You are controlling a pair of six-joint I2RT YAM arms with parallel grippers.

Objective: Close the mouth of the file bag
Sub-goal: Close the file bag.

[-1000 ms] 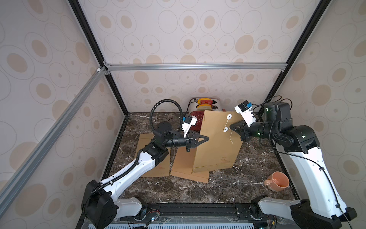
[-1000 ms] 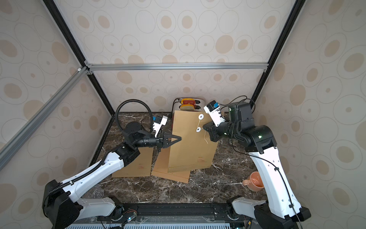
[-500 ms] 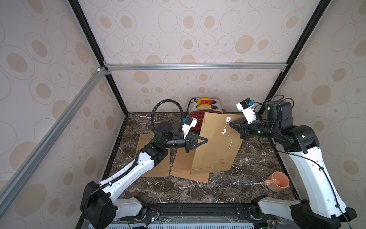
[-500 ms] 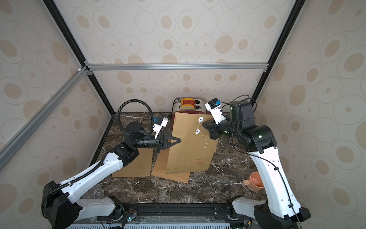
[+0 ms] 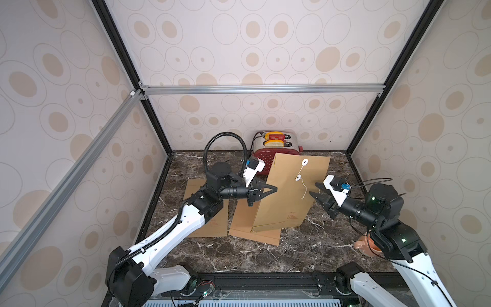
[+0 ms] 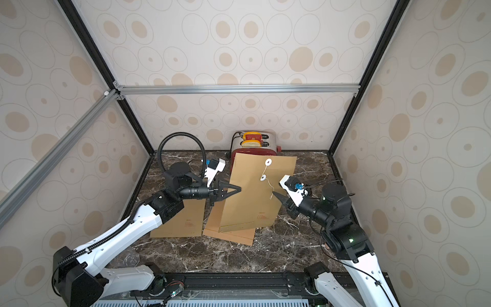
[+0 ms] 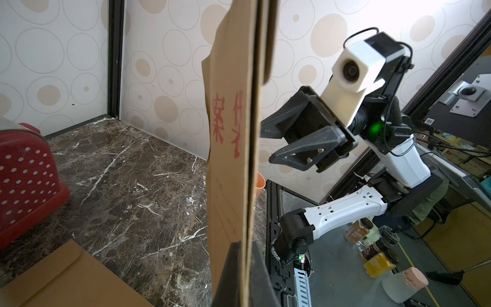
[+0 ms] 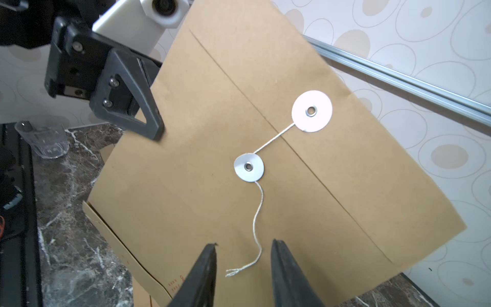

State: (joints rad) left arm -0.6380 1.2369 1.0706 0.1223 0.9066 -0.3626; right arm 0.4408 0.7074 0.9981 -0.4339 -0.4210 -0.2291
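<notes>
A brown file bag (image 5: pixel 287 202) (image 6: pixel 252 202) is held upright above the marble table, its flap folded down over the mouth. My left gripper (image 5: pixel 275 189) (image 7: pixel 245 245) is shut on the bag's left edge. A white string (image 8: pixel 259 212) runs from the upper disc (image 8: pixel 312 111) on the flap to the lower disc (image 8: pixel 249 167), and its frayed end hangs loose. My right gripper (image 5: pixel 314 189) (image 8: pixel 243 243) is open at the bag's right side. Its jaws stand either side of the loose string end without touching it.
A red toaster (image 5: pixel 276 151) stands behind the bag. Two more brown file bags (image 5: pixel 210 212) (image 5: pixel 255 234) lie flat beneath and to the left. An orange cup (image 5: pixel 364 244) sits at the right front, a clear plastic cup (image 6: pixel 130 259) at the left front.
My right gripper was shut at the lower disc; it has opened, let the string go and drawn back down and to the right. The left gripper still holds the bag.
</notes>
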